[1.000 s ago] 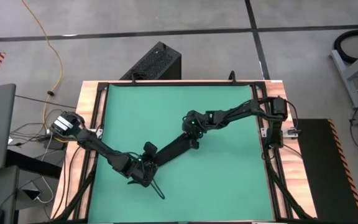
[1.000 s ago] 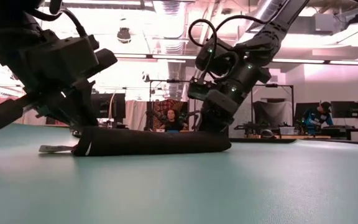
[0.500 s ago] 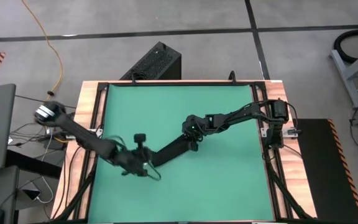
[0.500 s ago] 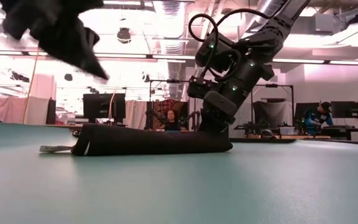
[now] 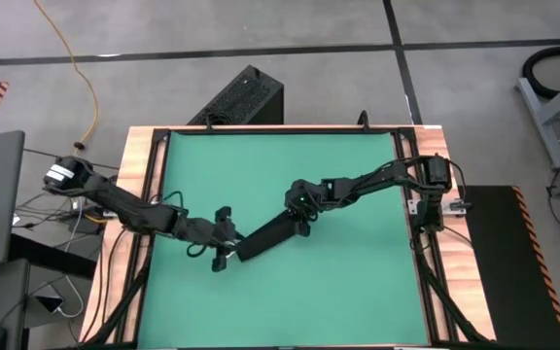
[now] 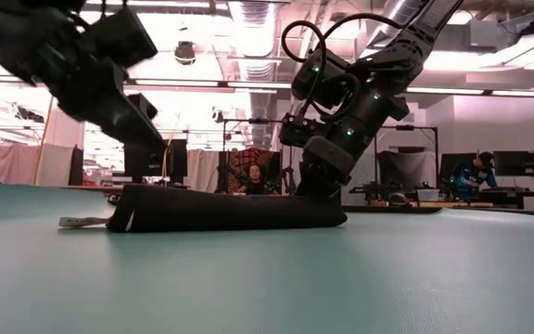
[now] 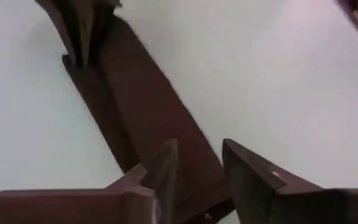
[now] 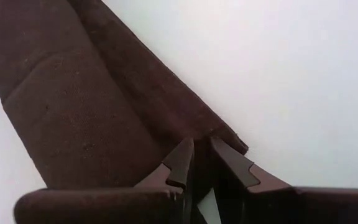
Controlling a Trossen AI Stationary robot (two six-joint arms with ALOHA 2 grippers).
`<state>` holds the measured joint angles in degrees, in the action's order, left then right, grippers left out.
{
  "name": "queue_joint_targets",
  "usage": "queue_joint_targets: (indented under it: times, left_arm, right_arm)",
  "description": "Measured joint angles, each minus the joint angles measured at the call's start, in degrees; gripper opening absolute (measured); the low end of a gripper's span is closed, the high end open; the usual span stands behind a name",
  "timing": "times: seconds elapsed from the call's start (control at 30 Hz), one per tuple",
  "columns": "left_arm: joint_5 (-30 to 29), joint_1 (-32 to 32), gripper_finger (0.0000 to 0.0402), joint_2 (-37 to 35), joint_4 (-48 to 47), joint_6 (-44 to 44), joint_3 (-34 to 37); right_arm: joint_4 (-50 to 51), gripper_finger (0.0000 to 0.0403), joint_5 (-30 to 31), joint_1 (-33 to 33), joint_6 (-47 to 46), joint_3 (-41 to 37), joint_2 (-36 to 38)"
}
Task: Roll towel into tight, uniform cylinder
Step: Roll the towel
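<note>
Right now my right gripper [image 5: 302,216] is pinching one end of the towel [image 5: 268,234], its two fingers [image 8: 182,163] sitting close together with a fold of the black cloth caught between them, as my right wrist view is showing. In the low view that gripper [image 6: 315,186] is coming down from above and pressing the far end of the roll [image 6: 230,210] onto the green mat [image 5: 348,282]. My left gripper [image 5: 222,251] is hovering at the other end of the towel, just beside it and above the mat rather than gripping anything; its fingers [image 7: 244,171] are standing apart with a clear gap between them, and through my left wrist view I am looking down the length of the towel [image 7: 148,118] towards my right gripper's fingers at the far end. The towel itself is lying as a long, narrow, flattened roll, running on a slant across the middle of the mat, between my two grippers. In the low view a small white tag [image 6: 83,222] is sticking out flat on the mat at the end nearest my left gripper. Behind the table a black ribbed box [image 5: 242,97] is standing on the floor, and a person [image 6: 251,180] is sitting in the room beyond the mat.
</note>
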<state>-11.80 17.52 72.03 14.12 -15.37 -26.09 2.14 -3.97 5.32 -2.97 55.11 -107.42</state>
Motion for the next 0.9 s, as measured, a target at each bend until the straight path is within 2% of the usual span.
queue_joint_targets:
  times: [0.2,0.37,0.5,0.63,0.9]
  left_arm:
    - [3.92,-3.16,0.0162,8.28,1.40,0.06,-0.23]
    - [4.48,-4.60,0.0167,11.47,4.03,-1.69,-0.24]
    - [8.44,-4.90,0.0164,11.36,4.05,-2.98,-0.25]
    - [9.86,-4.96,0.0131,11.21,3.48,-3.79,-0.30]
    - [9.59,-6.74,0.0012,11.21,3.37,-4.01,-0.30]
  right_arm:
    - [-0.01,0.0075,-0.15,0.00,0.16,0.00,-0.02]
    - [-0.01,0.0075,-0.28,0.00,0.16,0.00,-0.02]
    - [-0.01,0.0075,-0.33,0.00,0.50,0.00,-0.02]
    - [-0.01,0.0075,-0.33,0.00,0.62,0.00,-0.02]
    - [0.15,0.0075,-0.35,0.00,0.58,0.00,-0.02]
